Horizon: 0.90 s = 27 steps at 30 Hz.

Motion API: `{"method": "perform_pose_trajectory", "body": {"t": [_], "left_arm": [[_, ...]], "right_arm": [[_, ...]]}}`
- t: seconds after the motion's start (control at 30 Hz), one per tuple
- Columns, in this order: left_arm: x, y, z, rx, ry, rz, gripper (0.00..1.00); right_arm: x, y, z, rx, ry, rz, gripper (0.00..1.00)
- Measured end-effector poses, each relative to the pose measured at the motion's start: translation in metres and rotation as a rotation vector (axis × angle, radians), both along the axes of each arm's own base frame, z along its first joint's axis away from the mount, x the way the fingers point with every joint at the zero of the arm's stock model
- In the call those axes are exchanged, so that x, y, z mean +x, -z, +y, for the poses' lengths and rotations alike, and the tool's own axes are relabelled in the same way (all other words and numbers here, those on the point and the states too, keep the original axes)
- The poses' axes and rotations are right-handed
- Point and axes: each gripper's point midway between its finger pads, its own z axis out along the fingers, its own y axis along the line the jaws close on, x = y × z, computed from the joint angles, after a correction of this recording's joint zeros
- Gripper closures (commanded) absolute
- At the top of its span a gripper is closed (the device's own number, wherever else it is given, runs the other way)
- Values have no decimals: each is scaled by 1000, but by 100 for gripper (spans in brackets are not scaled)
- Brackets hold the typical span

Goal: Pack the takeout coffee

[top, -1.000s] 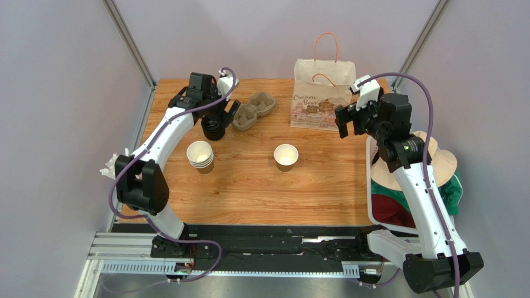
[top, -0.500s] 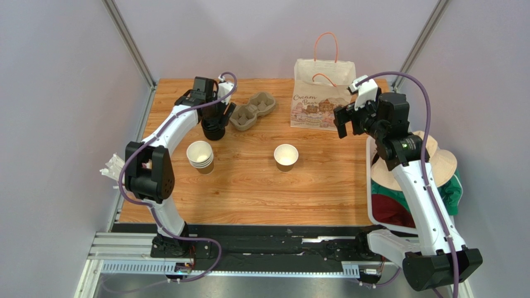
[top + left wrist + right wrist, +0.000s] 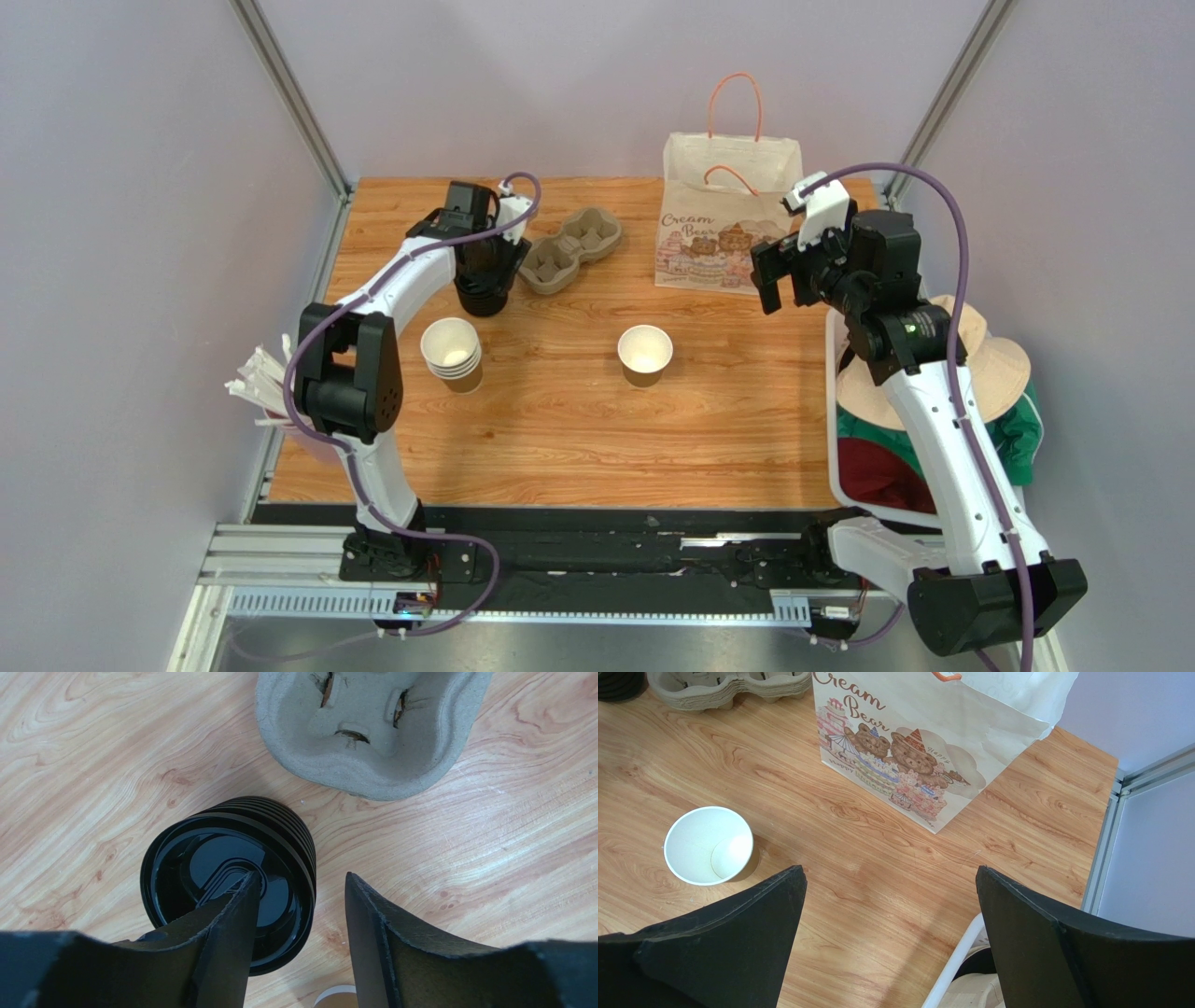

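Note:
No lidded takeout coffee shows in any view. A stack of black lids (image 3: 210, 868) stands at the table's back left (image 3: 481, 290). My left gripper (image 3: 300, 876) hovers right over it, open but narrowed. One finger is above the top lid's centre, the other outside the right rim, and neither touches it. A single lidless paper cup (image 3: 645, 353) stands mid-table, also in the right wrist view (image 3: 709, 845). My right gripper (image 3: 891, 871) hangs wide open and empty above the table's right edge (image 3: 776, 276), beside the paper bag (image 3: 727, 210).
A pulp cup carrier (image 3: 372, 735) lies just beyond the lids (image 3: 568, 252). A stack of lidless cups (image 3: 452, 350) sits in front of them. The printed bag (image 3: 913, 742) stands upright at the back. A white bin (image 3: 838, 420) with hats and cloth sits off the right edge.
My left gripper has come in over the lid stack and its jaws have narrowed markedly. The right arm has barely moved.

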Motion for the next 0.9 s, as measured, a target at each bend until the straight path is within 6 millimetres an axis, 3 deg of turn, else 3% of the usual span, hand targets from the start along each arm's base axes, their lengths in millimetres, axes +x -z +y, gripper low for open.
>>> {"method": "perform_pose_trajectory", "body": {"t": [0.4, 0.9], "left_arm": [[0, 4, 1, 5, -4, -2, 53], [3, 4, 3, 15, -12, -15, 72]], "right_arm": [[1, 2, 0, -1, -1, 5, 2], [1, 2, 1, 2, -7, 6, 2]]}}
